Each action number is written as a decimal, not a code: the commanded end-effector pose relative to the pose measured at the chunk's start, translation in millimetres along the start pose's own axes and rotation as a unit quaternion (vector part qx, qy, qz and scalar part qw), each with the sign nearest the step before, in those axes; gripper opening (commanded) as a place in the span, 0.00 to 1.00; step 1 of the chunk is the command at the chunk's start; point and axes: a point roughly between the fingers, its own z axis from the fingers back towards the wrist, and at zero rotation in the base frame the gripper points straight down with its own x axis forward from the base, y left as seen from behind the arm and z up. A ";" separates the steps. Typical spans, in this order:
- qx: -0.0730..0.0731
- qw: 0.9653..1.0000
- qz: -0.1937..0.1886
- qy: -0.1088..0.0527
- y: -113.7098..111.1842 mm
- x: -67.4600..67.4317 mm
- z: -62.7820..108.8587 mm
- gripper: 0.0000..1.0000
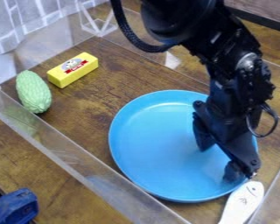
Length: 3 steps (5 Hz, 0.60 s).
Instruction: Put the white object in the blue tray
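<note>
The white object (240,206) lies on the wooden table at the bottom right, just outside the rim of the blue tray (154,144). It is elongated and glossy, and the frame edge cuts off part of it. My black gripper (237,171) hangs over the tray's right rim, directly above the white object's upper end. Its fingers (245,163) point down and stand open, with nothing between them. The arm hides the tray's right side.
A yellow rectangular block (73,69) and a green oval object (34,91) sit at the left on the wood. Clear plastic walls (60,149) fence the work area. Something blue (11,210) lies outside the wall at the bottom left.
</note>
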 end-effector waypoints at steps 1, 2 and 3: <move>0.002 0.999 0.014 0.028 -5.5 -10.7 -15.1 1.00; 0.008 0.999 0.024 0.031 -8.4 -10.2 -15.7 1.00; 0.011 0.999 0.024 0.033 -11.6 -16.8 -13.9 1.00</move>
